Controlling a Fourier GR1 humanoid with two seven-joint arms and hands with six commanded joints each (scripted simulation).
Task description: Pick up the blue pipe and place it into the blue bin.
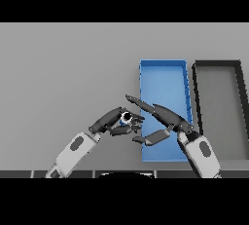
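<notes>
One blue pipe point(126, 118) shows in the head view, and only a small part of it can be seen: a round end with a pale ring and a dark hole, with a sliver of blue beside it. It sits inside the left hand point(113, 121), whose fingers point(127, 129) and thumb are curled round it, so the pipe is held in that grasp rather than lying loose; whether it touches the bench point(63, 73) underneath cannot be told. The held pipe is just beside the left wall of the one blue bin point(163, 64), near the middle of the bin's length, and outside it. The left arm comes in from the lower left, close to the bench's front edge. The right hand point(163, 119) lies just to the right of the pipe, above the front half of the blue bin, with its fingers straight and spread, pointing left toward the left hand; its thumb sticks out below them, and it holds nothing. Its fingertips reach past the bin's left wall and come near the left hand's fingers, though contact between the two hands cannot be made out. The blue bin is a long open tray running from the bench's front edge toward the middle. Just beside it on the right stands one dark bin point(218, 63) of like shape, their long walls side by side with a narrow strip of bench between them.
</notes>
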